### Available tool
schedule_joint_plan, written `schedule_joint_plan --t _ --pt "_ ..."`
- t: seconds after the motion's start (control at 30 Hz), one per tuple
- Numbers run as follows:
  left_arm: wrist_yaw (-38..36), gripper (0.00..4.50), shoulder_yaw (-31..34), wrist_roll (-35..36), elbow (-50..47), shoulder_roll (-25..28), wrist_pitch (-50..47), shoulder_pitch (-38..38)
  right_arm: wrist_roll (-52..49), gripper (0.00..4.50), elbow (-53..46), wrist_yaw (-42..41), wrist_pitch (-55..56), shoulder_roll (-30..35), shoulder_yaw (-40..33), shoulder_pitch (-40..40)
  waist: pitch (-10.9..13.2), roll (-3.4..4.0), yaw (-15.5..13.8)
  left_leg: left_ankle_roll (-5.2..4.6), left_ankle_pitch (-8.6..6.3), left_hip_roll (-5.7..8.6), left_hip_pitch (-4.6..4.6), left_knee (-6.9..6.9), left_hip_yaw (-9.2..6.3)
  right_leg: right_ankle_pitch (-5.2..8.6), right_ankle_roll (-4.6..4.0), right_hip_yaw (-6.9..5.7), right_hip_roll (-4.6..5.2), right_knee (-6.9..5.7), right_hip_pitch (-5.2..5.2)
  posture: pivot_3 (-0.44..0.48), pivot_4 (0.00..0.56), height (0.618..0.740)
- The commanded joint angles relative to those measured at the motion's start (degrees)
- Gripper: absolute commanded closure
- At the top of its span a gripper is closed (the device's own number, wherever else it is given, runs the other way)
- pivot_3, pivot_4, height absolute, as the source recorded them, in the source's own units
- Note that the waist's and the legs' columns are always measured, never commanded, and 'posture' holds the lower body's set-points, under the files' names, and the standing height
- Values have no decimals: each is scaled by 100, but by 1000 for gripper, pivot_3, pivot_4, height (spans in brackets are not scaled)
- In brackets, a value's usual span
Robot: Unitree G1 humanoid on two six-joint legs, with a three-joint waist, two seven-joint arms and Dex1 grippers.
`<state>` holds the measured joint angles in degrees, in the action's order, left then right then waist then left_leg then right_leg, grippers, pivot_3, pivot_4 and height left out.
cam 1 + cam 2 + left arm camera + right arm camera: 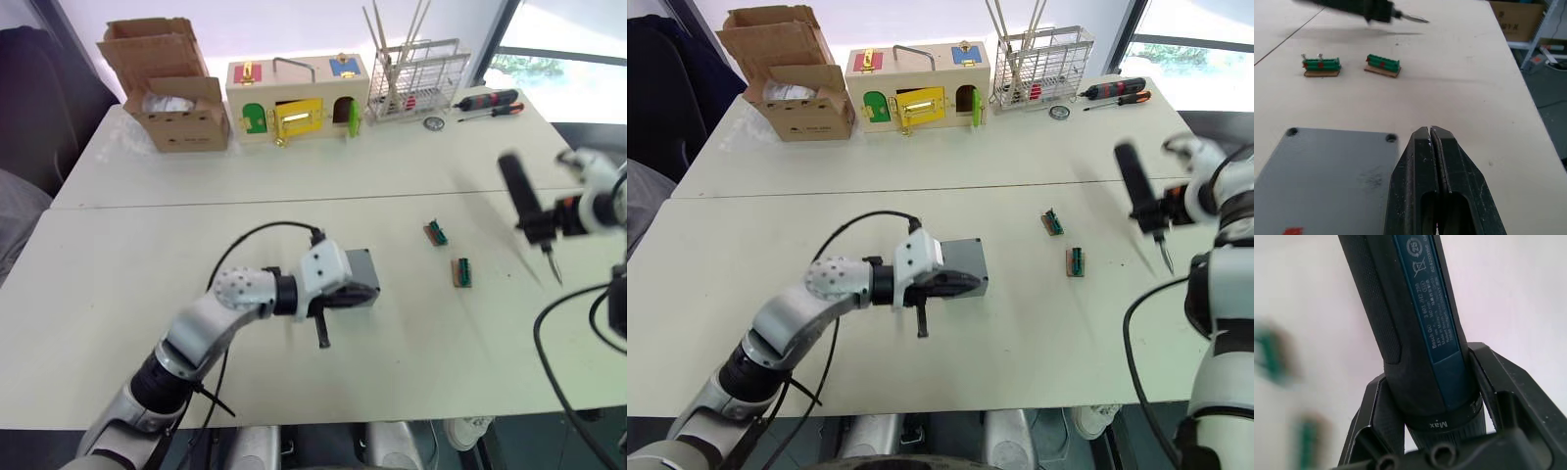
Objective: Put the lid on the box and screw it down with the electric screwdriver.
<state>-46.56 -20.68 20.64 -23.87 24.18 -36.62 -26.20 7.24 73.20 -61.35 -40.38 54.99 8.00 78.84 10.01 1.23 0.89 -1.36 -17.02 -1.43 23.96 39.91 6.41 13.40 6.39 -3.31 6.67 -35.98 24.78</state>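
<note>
The grey box (361,272) stands at the middle of the table. Its flat grey top with corner screw holes, the lid (1327,171), lies on it, and a small red mark shows at the lid's near edge. My left gripper (322,338) hangs at the box's front side, just off the lid's edge, shut with nothing between its fingers (1442,161). At the right of the table my right gripper (551,223) is shut on the black electric screwdriver (521,196). It holds it in the air, tilted, with the metal bit pointing down toward the table. The screwdriver's body (1415,308) sits between both fingers.
Two green terminal blocks (436,233) (460,271) lie between the box and the screwdriver. Along the back stand a cardboard box (176,103), a wooden latch box (294,98) and a wire rack (419,76). Two red-and-black hand screwdrivers (490,101) lie at the back right.
</note>
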Motion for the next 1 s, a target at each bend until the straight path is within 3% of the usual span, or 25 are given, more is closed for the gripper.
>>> schedule_joint_plan --t 0.03,0.07,0.1,0.17,0.2,0.27,0.33,0.43,0.57,0.77,1.0 --pt "-253 4500 268 43 247 239 156 -74 -863 2697 -1269 -440 -513 214 -867 145 0 0 -18 4 2 -7 0 -9 -6 4 -7 -7 -11 0 2 0 150 728" --pt "-311 4500 295 1 337 316 193 -103 -1166 2697 -1821 -524 -634 199 -1156 -68 1 -2 -27 7 3 -11 1 -14 -8 7 -10 -12 -18 1 3 0 150 728" --pt "-348 4500 342 -1 454 344 212 -173 -1824 2697 -3031 -505 -1119 36 -1934 -667 -1 -5 -38 12 6 -16 4 -15 -10 7 -12 -20 -20 2 2 0 150 728" --pt "-363 4500 452 67 648 314 213 -299 -2927 2697 -5382 72 -1772 -753 -3642 -1820 -2 -19 -61 18 10 -21 6 -6 -18 7 -12 -32 -19 0 -9 0 150 728" --pt "-352 4500 522 141 720 266 164 -353 -3343 2697 -6659 683 -1675 -1565 -4372 -2512 -4 -21 -70 19 9 -31 10 11 -26 6 -12 -39 -18 -9 -12 0 150 728" --pt "-394 4500 589 249 749 230 71 -412 -3869 2697 -8249 1607 -1637 -2808 -5019 -3408 -9 -32 -115 24 13 -32 7 21 -40 3 -12 -43 -10 -16 -21 0 150 728" --pt "-485 4500 541 275 763 247 13 -484 -4799 2697 -9051 2079 -2209 -3595 -5329 -3893 -10 -27 -188 25 14 -28 6 21 -42 3 -12 -42 -3 -22 -22 0 150 728" --pt "-659 4500 431 294 770 275 -16 -574 -5671 2697 -9506 2641 -2204 -4403 -5317 -4326 -7 -22 -191 19 13 -11 19 24 -41 0 -8 -41 8 -22 -20 0 150 728" --pt "-683 4500 425 239 885 205 7 -680 -5561 2697 -9673 2861 -1685 -4705 -4599 -4889 -9 -26 -143 10 9 12 19 24 -43 -4 -2 -37 7 -15 -22 0 150 728" --pt "-677 4500 58 -329 1722 -35 428 -1143 -5356 2697 -9457 2769 -909 -4563 -3817 -5425 -8 -26 -126 13 11 12 7 18 -42 -3 -3 -35 -1 -13 -22 0 150 728" --pt "-995 4500 -264 -622 1891 -9 608 -1088 -5221 2697 -9139 2740 -263 -4189 -3294 -5601 -8 -27 -116 10 9 11 10 14 -42 -3 -2 -32 -1 -12 -22 0 150 728"
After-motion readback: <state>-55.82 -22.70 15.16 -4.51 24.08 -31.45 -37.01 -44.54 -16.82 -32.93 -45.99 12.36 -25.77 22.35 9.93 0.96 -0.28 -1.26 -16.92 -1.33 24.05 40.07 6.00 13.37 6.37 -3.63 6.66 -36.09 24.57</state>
